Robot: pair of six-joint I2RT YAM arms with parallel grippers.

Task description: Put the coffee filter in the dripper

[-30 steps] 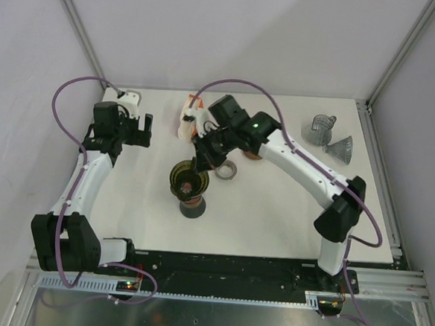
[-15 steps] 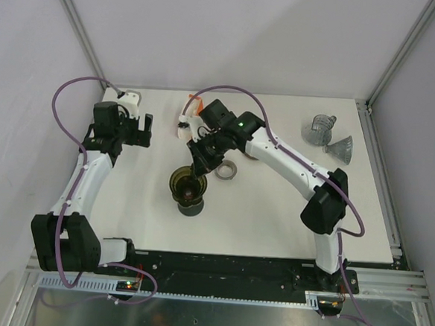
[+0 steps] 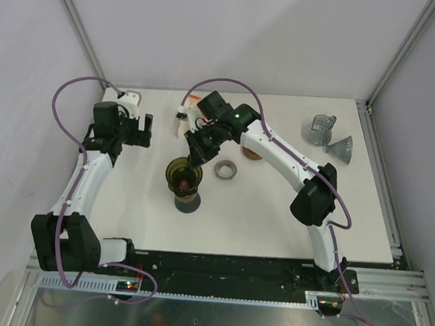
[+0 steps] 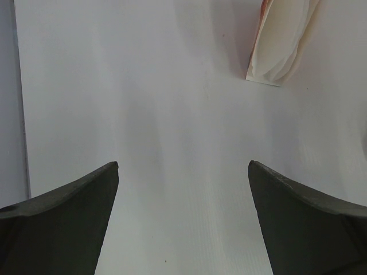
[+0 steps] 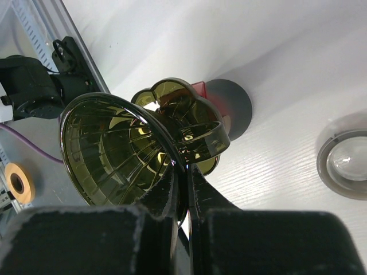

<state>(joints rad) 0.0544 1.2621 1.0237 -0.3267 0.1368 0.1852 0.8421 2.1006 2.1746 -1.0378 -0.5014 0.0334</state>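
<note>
The olive-green translucent dripper sits on a dark grey stand at the table's middle. My right gripper is shut on the dripper's rim at its far right side. In the right wrist view the dripper fills the left, and the fingers pinch its wall just below the handle. White paper coffee filters lie in a stack at the back centre, also seen in the left wrist view. My left gripper is open and empty, to the left of the filters.
A grey ring lies just right of the dripper, also in the right wrist view. Two clear drippers stand at the back right. A small brown object lies under the right arm.
My right gripper has shifted left, still closed on the dripper's rim. The dripper and its stand have moved slightly left. The left arm has not moved.
</note>
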